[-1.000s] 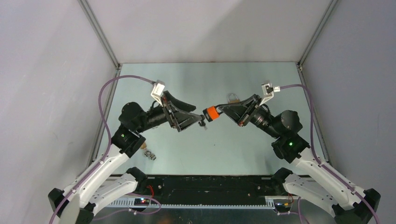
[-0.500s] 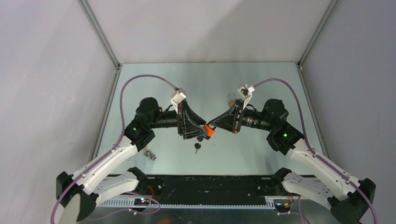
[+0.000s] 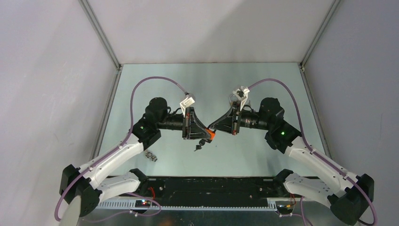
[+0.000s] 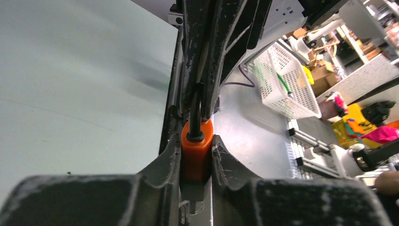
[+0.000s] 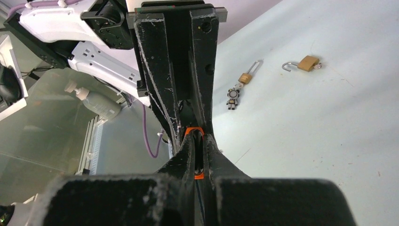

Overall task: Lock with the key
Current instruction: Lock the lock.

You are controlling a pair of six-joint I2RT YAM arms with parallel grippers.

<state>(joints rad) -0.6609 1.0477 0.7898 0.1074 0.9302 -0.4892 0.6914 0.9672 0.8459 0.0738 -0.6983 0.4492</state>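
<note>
On the bench [image 3: 254, 155] lie an open brass padlock [image 5: 307, 62] and, near it, a small padlock [image 5: 244, 77] with a figure charm [image 5: 232, 96]. Off the bench are a white basket [image 4: 287, 80] and a pump bottle [image 5: 91, 101].

The orange padlock [image 3: 211, 134] is held up off the table [image 3: 263, 155], near its middle. Its blocky orange body is pinched on two opposite sides by the jaws of the left gripper [image 4: 196, 147]. Its black shackle [image 4: 195, 110] runs out of a dark collar on the body's end and into the closed jaws of the right gripper [image 5: 197, 141]. Whether the shackle is latched cannot be told. The key [image 3: 199, 145], small and dark, shows just under the body; whether it sits in the keyhole is unclear
</note>
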